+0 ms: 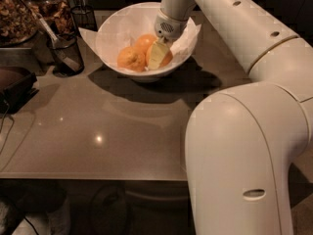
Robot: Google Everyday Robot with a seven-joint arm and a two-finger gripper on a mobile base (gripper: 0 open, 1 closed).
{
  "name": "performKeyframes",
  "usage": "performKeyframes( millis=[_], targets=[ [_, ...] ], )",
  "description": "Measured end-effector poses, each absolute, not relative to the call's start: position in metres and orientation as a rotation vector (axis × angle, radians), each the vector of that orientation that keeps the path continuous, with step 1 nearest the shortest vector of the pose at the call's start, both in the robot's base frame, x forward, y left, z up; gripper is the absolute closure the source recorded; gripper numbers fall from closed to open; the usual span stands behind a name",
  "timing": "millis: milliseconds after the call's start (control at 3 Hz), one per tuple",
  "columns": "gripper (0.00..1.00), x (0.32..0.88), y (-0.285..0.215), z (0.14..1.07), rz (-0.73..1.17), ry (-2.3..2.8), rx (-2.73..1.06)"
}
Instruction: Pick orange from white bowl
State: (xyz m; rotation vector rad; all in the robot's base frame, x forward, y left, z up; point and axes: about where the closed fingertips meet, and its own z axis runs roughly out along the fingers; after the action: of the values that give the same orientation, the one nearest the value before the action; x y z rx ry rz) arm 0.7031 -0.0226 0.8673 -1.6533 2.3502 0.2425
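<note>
The white bowl (112, 28), lined with white paper whose corners stick out past the rim, stands at the back of the table. Three oranges lie in it. One is at the front left (129, 58) and one is behind it (145, 40). The orange (167, 58) at the front right is partly hidden by my gripper. My gripper (157, 54) reaches down into the bowl from above and rests right against this orange, with its cream tip across the fruit's left side.
A small black mesh cup (66, 53) with a utensil in it stands left of the bowl. Containers of brown food (17, 18) sit at the back left. A dark object (14, 84) lies at the left edge. My white arm (244, 131) fills the right side.
</note>
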Motion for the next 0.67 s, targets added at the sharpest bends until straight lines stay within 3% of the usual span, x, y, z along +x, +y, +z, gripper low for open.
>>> performKeyframes(
  millis=[333,667],
  targets=[
    [1.0,0.699,-0.03,0.886,0.251,2.299,-1.613],
    [1.0,0.687,-0.038,0.916,0.243,2.228,-1.575]
  ],
)
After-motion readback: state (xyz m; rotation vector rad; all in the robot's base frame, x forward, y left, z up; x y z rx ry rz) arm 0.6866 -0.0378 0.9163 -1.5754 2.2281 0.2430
